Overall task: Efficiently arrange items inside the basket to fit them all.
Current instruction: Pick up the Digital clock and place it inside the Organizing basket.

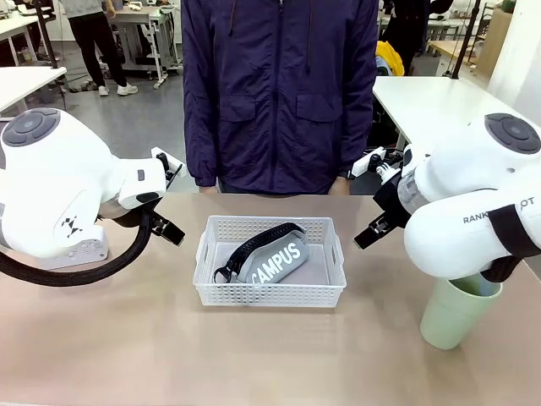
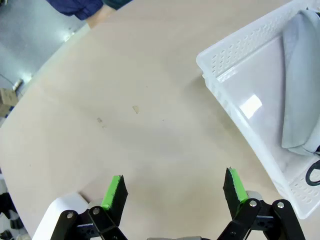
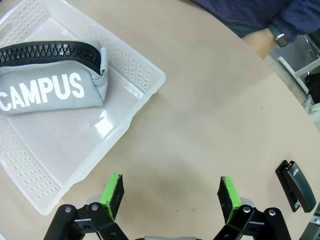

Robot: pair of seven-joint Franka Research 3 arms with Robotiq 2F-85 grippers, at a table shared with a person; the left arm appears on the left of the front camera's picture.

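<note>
Though behind arm [image 1: 473, 220], cup [image 1: 455, 317]; perhaps stapler [image 3: 296, 186].

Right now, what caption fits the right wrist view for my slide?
Open right gripper hovers above tan table beside white perforated plastic basket holding grey zippered CAMPUS pouch.

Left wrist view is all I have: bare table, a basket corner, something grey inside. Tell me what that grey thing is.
Observer: It is a grey pouch printed "CAMPUS", with a black zipper, lying diagonally in the white basket.
Operator: List what is still outside the basket.
Observer: A pale green cup stands on the table on the robot's right side, partly behind the right arm.
Operator: Report the right claw.
Observer: The right claw is open and empty over bare table beside the basket. A black item, apparently the stapler, lies on the table off to one side of it.
</note>
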